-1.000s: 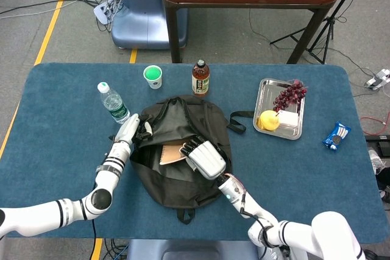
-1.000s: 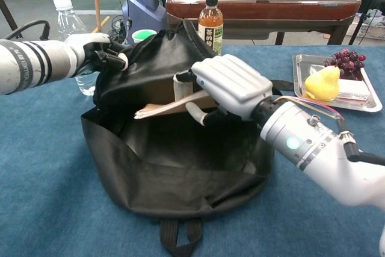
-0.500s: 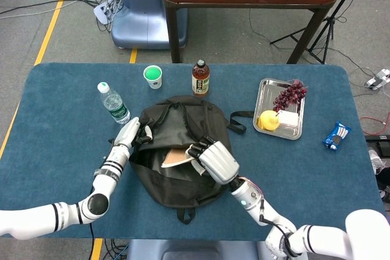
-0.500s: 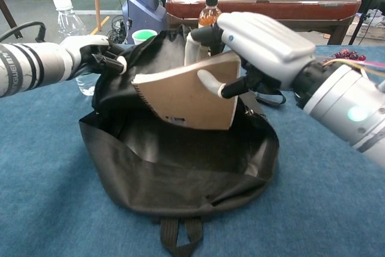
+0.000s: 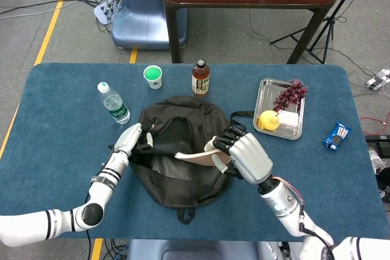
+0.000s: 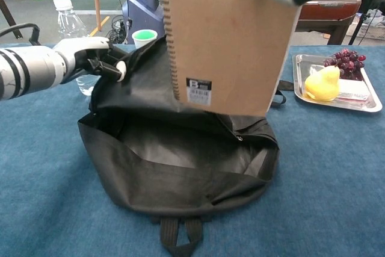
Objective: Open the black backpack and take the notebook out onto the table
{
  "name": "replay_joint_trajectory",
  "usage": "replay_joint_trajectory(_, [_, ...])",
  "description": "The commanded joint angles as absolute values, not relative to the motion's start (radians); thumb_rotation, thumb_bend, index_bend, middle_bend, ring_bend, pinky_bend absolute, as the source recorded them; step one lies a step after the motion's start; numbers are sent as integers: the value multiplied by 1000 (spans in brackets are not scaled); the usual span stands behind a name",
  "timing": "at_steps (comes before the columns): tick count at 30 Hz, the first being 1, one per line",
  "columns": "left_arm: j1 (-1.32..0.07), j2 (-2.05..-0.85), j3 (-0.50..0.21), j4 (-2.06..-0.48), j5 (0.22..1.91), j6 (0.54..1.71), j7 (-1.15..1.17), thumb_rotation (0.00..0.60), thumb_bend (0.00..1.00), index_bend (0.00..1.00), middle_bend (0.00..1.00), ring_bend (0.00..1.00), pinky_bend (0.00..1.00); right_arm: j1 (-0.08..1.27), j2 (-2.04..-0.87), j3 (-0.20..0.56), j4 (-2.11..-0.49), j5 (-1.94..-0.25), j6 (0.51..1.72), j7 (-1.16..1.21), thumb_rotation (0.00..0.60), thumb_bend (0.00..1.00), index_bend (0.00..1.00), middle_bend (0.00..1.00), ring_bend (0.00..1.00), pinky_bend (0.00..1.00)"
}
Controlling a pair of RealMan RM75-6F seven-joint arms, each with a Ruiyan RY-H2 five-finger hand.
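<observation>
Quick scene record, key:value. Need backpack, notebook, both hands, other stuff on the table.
backpack: black, open, flat on blue table
notebook: brown spiral, lifted clear above the backpack, not yet on table
right hand: holds notebook
left hand: grips backpack's opening edge
tray: metal, right of backpack, holds grapes, yellow pear
bottles: water bottle, tea bottle
cup: white, green inside

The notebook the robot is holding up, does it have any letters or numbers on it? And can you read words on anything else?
"B": on the small black label low on the notebook cover, chest view.
Barcode and tiny print under the "B": too small to read.
Tea bottle label: too blurred to read.
Water bottle label: too blurred to read.
Blue snack packet: print too small to read.
Black backpack: no text visible.
</observation>
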State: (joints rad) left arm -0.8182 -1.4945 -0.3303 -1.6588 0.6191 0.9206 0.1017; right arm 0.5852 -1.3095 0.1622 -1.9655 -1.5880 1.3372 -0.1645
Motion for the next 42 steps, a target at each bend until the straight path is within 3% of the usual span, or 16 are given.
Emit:
replay_joint_trajectory(1, [-799, -1449, -296, -1702, 698, 881, 90, 600, 638, 382, 374, 395, 243, 554, -1234, 181, -2028, -1575, 1357, -123, 600, 520, 756, 666, 526, 387])
replay_joint_trajectory(7, [-784, -1373, -264, -1771, 770, 822, 71, 577, 487, 152, 213, 244, 243, 522, -1159, 187, -2055, -1567, 1372, -99, 600, 520, 756, 666, 527, 387])
replay_joint_trajectory(13, [-768, -1295, -245, -1848, 820, 791, 48, 485, 418, 114, 191, 219, 229, 494, -1108, 191, -2075, -1559, 1384, -65, 600, 520, 756, 666, 527, 387])
replay_joint_trajectory(19, [-756, -1219, -222, -1905, 881, 789, 53, 556, 313, 81, 178, 213, 225, 480, -1077, 190, -2079, -1547, 1374, -61, 600, 520, 756, 666, 527, 387])
replay_joint_trajectory(26, [-744, -1155, -214, -1937, 891, 802, 40, 538, 221, 19, 124, 156, 199, 478, -1084, 180, -2061, -1520, 1337, -67, 600, 520, 756, 666, 527, 387])
replay_joint_trajectory(30, [-747, -1101, -202, -1961, 878, 782, 40, 512, 184, 0, 34, 45, 141, 487, -1102, 172, -2051, -1514, 1306, -67, 600, 520, 756, 666, 527, 387])
replay_joint_trajectory(36, [-729, -1084, -207, -1958, 878, 829, 20, 526, 170, 0, 0, 0, 92, 506, -1134, 166, -2034, -1486, 1253, -59, 600, 520, 756, 667, 527, 387])
replay_joint_trajectory(42, [-719, -1094, -212, -1934, 857, 859, -1, 587, 169, 0, 0, 0, 92, 567, -1189, 196, -1992, -1379, 1148, -46, 600, 520, 756, 666, 527, 387])
